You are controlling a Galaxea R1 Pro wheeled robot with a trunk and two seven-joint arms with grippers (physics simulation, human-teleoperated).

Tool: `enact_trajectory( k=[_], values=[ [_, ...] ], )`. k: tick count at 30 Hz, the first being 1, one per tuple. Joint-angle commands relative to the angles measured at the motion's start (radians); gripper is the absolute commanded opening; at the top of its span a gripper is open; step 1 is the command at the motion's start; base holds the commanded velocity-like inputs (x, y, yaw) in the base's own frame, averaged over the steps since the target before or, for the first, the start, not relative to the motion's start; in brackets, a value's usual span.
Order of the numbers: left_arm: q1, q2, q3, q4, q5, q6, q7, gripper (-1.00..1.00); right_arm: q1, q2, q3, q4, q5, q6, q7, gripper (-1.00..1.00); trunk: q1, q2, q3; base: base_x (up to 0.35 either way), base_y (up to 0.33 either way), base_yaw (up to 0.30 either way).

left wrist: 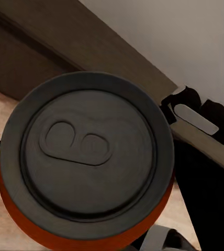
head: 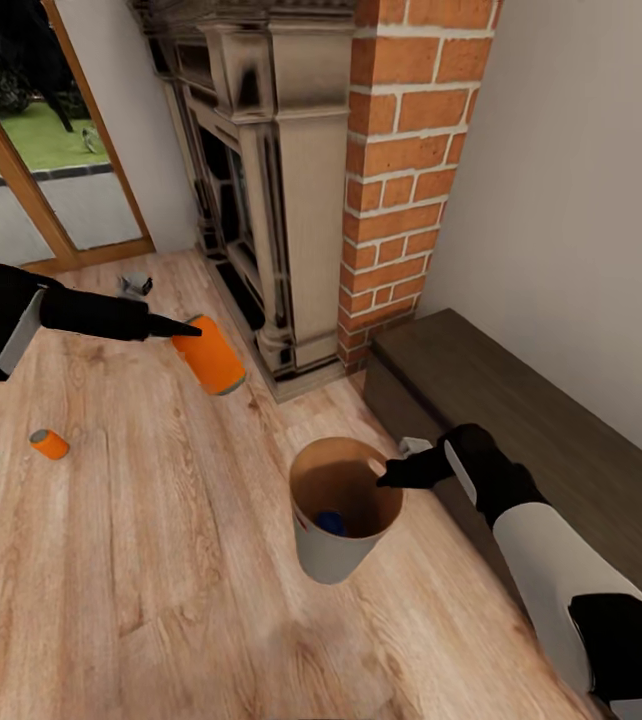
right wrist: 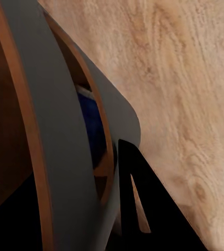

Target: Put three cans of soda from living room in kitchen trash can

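Even, flat daylight, brightest at the glazed wood-framed door (head: 51, 150). A soft shadow sits on the pale wood plank floor (head: 161, 560) under the grey tapered bin (head: 336, 545). No glare. Renders slightly soft; wrist views dimmer, close surfaces blurred.

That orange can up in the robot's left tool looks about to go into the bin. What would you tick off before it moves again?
1. Left tool has the orange can held: ok, the can is off the floor at its tip.
2. Right tool holds the trash can by its rim: ok.
3. Held can is over the bin's opening: not ok, it is off to the side, nearer the fireplace.
4. Room in the bin: ok, just a blue can lies at the bottom.
5. Second orange can: not ok, it lies on the wood floor.
6. Grip firmness on the held can: cannot tell.
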Motion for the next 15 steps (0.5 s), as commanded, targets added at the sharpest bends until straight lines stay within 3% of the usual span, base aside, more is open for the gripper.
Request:
enact_trajectory(
  k=[1, 5, 8, 9, 11, 12, 14, 15],
  values=[
    [-0.003, -0.025, -0.003, 0.010, -0.001, 0.000, 0.023, -1.00, -0.002, 0.005, 0.001, 0.002, -0.016, 0.005, 0.000, -1.00, -0.004, 0.007, 0.003, 0.000, 0.000, 0.000],
    [-0.008, -0.101, -0.006, 0.023, -0.002, 0.000, 0.099, -1.00, -0.004, 0.020, 0.003, 0.010, -0.015, 0.005, -0.004, -1.00, -0.019, 0.035, 0.016, 0.000, 0.000, 0.000],
    [-0.008, -0.190, -0.017, 0.026, -0.002, 0.000, 0.200, -1.00, -0.005, 0.032, 0.014, 0.014, -0.014, 0.005, -0.007, -1.00, -0.031, 0.056, 0.025, 0.000, 0.000, 0.000],
    [-0.008, -0.205, -0.024, 0.026, -0.002, 0.000, 0.220, -1.00, -0.006, 0.033, 0.018, 0.014, -0.014, 0.005, -0.008, -1.00, -0.035, 0.063, 0.028, 0.000, 0.000, 0.000],
    [-0.004, -0.260, -0.070, 0.028, -0.002, 0.000, 0.296, -1.00, -0.006, 0.035, 0.031, 0.019, -0.013, 0.005, -0.009, -1.00, -0.042, 0.077, 0.035, 0.000, 0.000, 0.000],
    [-0.003, -0.274, -0.083, 0.027, -0.002, 0.000, 0.312, -1.00, -0.006, 0.036, 0.033, 0.021, -0.013, 0.005, -0.009, -1.00, -0.046, 0.084, 0.038, 0.000, 0.000, 0.000],
    [0.001, -0.333, -0.120, 0.027, -0.002, 0.000, 0.381, -1.00, -0.006, 0.037, 0.038, 0.029, -0.013, 0.005, -0.010, -1.00, -0.054, 0.098, 0.044, 0.000, 0.000, 0.000],
    [0.002, -0.346, -0.127, 0.027, -0.003, 0.000, 0.402, -1.00, -0.006, 0.037, 0.039, 0.031, -0.012, 0.005, -0.011, -1.00, -0.054, 0.098, 0.044, 0.000, 0.000, 0.000]
  ],
)
